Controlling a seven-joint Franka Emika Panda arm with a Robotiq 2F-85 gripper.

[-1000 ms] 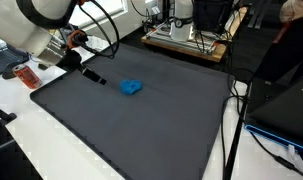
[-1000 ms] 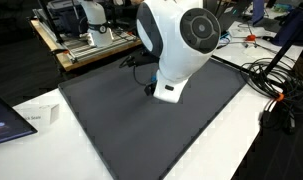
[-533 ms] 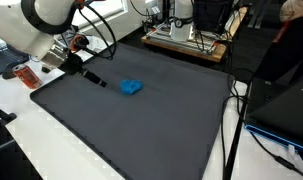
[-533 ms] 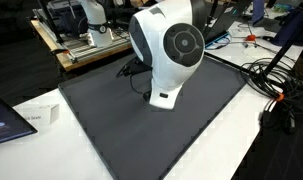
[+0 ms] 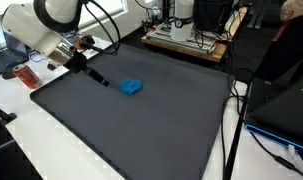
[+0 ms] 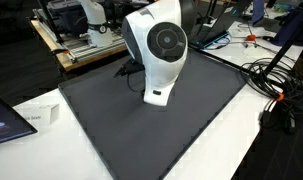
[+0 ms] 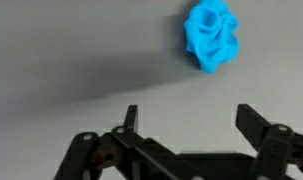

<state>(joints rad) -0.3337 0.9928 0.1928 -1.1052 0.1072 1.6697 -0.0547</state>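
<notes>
A small crumpled blue object (image 5: 131,87) lies on the dark grey mat (image 5: 161,120); in the wrist view the blue object (image 7: 212,36) sits at the upper right. My gripper (image 5: 97,80) hovers low over the mat just left of it in an exterior view, a short gap apart. In the wrist view the gripper (image 7: 187,118) stands open, its two dark fingers wide apart with only bare mat between them. The arm's white body (image 6: 156,50) hides the blue object and the gripper in an exterior view.
A red object (image 5: 29,77) lies on the white table beside the mat's edge. A wooden board with equipment (image 5: 186,40) stands behind the mat. Cables (image 6: 276,85) run along the table's side. A laptop corner (image 6: 6,120) and a white tag (image 6: 46,113) sit nearby.
The arm has swung and turned, but the gripper has stayed nearly in place. The jaws have stayed open and the blue object has not moved.
</notes>
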